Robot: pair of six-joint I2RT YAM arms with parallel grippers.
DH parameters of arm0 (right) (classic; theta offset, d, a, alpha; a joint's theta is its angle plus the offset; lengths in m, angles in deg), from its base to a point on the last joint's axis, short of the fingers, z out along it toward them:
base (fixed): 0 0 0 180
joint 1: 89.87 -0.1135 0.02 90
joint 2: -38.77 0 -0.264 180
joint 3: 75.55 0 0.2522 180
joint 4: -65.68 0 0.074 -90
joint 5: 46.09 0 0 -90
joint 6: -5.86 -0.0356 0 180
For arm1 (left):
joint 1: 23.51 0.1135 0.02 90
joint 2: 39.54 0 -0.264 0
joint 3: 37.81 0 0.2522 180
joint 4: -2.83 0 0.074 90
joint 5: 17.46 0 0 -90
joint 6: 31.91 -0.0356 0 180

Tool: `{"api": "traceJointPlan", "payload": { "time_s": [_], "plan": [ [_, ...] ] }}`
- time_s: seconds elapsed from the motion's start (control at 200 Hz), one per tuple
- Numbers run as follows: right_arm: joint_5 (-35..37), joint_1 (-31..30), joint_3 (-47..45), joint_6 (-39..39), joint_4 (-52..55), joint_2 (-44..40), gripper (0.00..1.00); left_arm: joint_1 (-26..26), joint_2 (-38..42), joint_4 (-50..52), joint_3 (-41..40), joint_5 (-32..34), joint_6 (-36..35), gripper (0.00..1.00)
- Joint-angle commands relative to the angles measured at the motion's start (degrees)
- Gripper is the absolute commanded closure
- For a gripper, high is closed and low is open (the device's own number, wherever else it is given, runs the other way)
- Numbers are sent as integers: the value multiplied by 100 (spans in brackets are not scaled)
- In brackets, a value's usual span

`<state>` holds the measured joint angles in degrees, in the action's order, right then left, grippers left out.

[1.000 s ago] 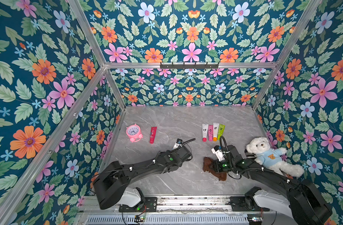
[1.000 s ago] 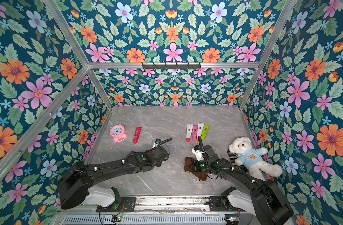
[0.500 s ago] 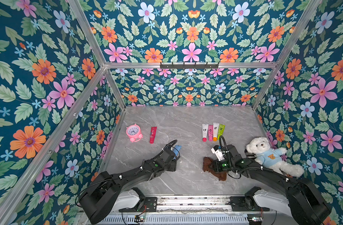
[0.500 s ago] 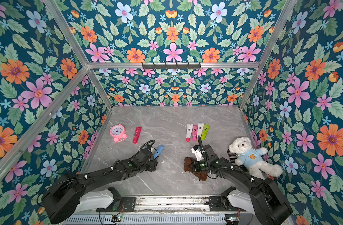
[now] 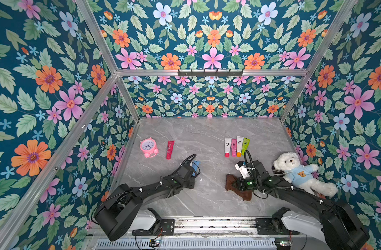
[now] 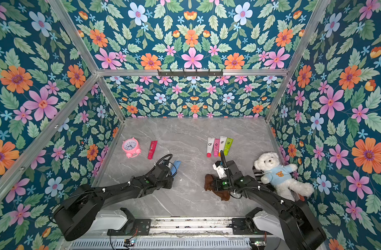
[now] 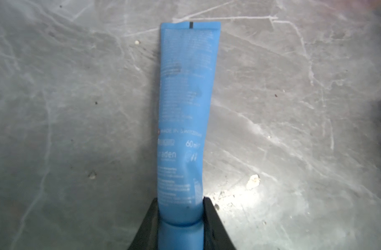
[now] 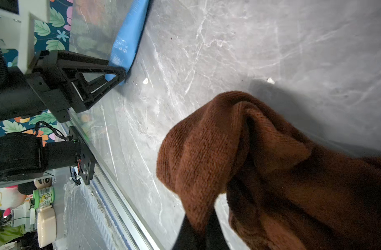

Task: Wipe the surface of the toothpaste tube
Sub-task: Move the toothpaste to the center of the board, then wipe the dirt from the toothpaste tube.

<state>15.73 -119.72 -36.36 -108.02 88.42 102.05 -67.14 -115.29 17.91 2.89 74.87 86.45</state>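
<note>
Marble top (image 5: 206,134) — left pincer (image 7: 180,201) clasps toothpaste tube (image 7: 185,86), right pincer (image 8: 200,216) holds cloth (image 8: 271,173).

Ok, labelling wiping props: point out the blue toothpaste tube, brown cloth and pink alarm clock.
blue toothpaste tube (image 7: 185,97), left wrist view, mid body.
brown cloth (image 8: 206,151), right wrist view, front fold.
pink alarm clock (image 5: 148,146), in a top view, dial.
</note>
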Motion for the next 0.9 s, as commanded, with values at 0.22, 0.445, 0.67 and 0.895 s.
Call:
{"api": "traceJointPlan", "payload": {
  "time_s": [0.22,0.445,0.67,0.895],
  "plan": [
    [-333,-96,640,-72,0,15,100,-1099,-9,-42,252,-342,-738,89],
    [-146,-378,1231,53,-269,1046,100,-1720,-466,-384,302,-90,-697,86],
    [36,-407,1672,191,-328,1733,100,-1884,-412,-660,47,-54,-538,53],
    [118,-580,1933,247,-339,2355,100,-1999,-311,-747,-149,-12,-396,54]
  ]
}}
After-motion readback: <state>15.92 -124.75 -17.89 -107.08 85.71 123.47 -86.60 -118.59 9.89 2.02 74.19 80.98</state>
